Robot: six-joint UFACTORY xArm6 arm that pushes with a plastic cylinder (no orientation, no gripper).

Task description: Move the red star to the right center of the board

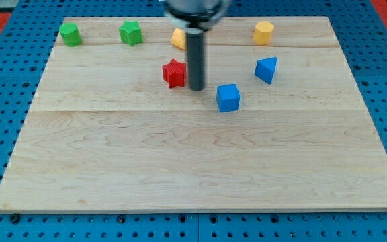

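Seven small blocks can be seen on the wooden board. The red star sits a bit left of the middle, in the far half of the board. My tip is set down just beside the star, on its right side; whether the two touch cannot be told. No jaws are carried by the rod, so nothing is opened, closed or clamped.

A green block with a rounded look and a green star are found along the far edge at the left. A yellow block is partly hidden behind the rod, and a second yellow block lies far and to the right. A blue cube and a blue wedge-like block lie right of the tip.

The push does not seem to be started yet, since the star is well apart from the right centre. For a push to the right, the tip should be brought around to the star's left side. The blue cube and the blue wedge lie near the path, so a line should be picked that keeps them from being bumped.
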